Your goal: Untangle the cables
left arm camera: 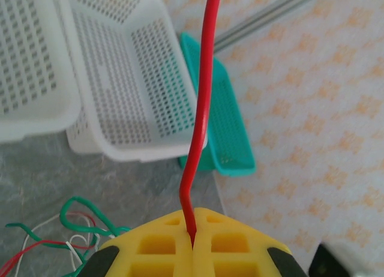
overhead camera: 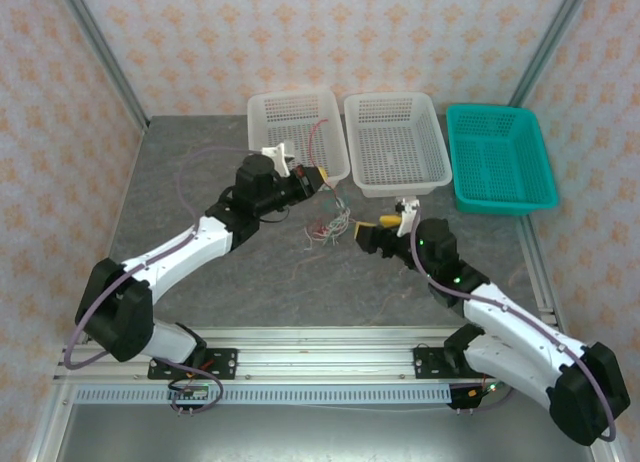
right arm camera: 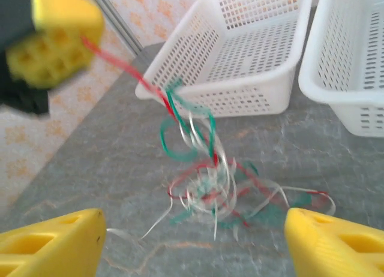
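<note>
On the grey table (overhead camera: 250, 282), in front of the left white basket (overhead camera: 297, 107), the cable tangle (overhead camera: 328, 224) lies between the two grippers. The left gripper (left arm camera: 193, 238) is closed on the red cable (left arm camera: 201, 109), which slopes from its yellow pads down into the tangle. The right gripper (right arm camera: 195, 232) has its fingers wide apart and empty. The tangle lies near and straight ahead of it, so I judge the right arm should hold the bundle.

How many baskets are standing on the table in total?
3: one white basket at the far left, a second white basket right of it, and a teal basket farthest right. None appears hidden.
</note>
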